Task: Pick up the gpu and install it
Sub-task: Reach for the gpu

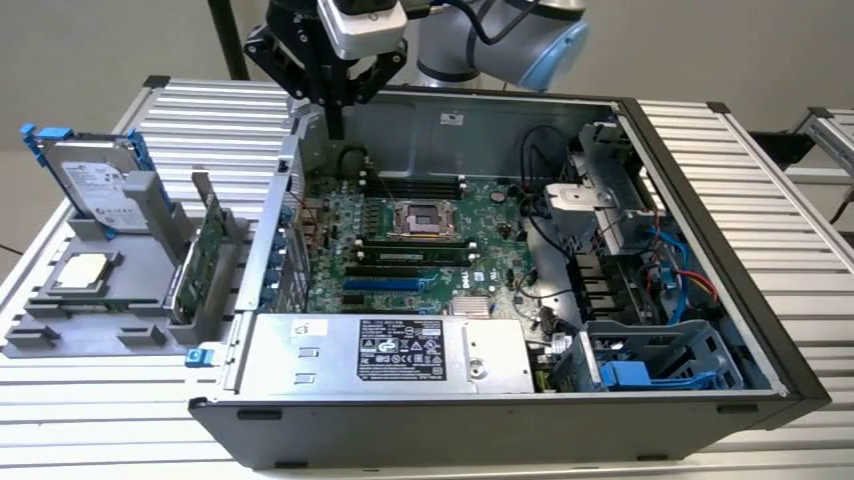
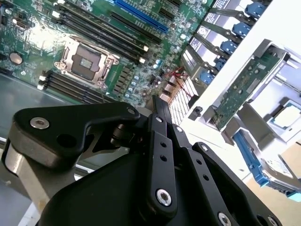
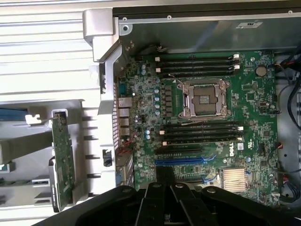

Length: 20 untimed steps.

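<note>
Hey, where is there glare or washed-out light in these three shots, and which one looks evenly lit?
Second wrist view: glare whitens one corner of the motherboard, and the table beyond the gpu is blown out white. First wrist view: the board is evenly lit, with the table slats bright. Exterior view: soft, even light, no hard shadows, the gripper dark above the case.

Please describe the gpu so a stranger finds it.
Beside the open computer case, on the exterior view's left, sits a grey holder. The gpu stands on edge in it, nearest the case: a green board, unlike the silver hard drive and square chip.
</note>
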Tool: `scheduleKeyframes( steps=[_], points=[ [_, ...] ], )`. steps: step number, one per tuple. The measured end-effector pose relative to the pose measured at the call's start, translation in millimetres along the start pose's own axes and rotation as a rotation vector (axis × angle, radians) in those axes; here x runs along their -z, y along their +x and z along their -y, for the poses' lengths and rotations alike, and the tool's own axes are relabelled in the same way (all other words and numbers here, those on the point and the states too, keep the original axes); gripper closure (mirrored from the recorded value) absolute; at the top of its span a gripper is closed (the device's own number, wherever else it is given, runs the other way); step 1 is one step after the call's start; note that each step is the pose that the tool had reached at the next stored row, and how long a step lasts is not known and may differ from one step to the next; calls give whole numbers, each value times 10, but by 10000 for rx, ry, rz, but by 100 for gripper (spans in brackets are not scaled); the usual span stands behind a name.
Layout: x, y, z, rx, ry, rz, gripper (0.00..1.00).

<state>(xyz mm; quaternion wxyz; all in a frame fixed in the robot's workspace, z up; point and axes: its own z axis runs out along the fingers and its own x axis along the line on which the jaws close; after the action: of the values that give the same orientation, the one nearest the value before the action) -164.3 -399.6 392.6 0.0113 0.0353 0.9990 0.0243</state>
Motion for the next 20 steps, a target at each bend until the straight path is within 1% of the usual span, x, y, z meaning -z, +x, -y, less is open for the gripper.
scheduleKeyframes(
  steps=[20],
  points=[
    [5, 196, 15, 1, -1, 0, 100]
  ],
)
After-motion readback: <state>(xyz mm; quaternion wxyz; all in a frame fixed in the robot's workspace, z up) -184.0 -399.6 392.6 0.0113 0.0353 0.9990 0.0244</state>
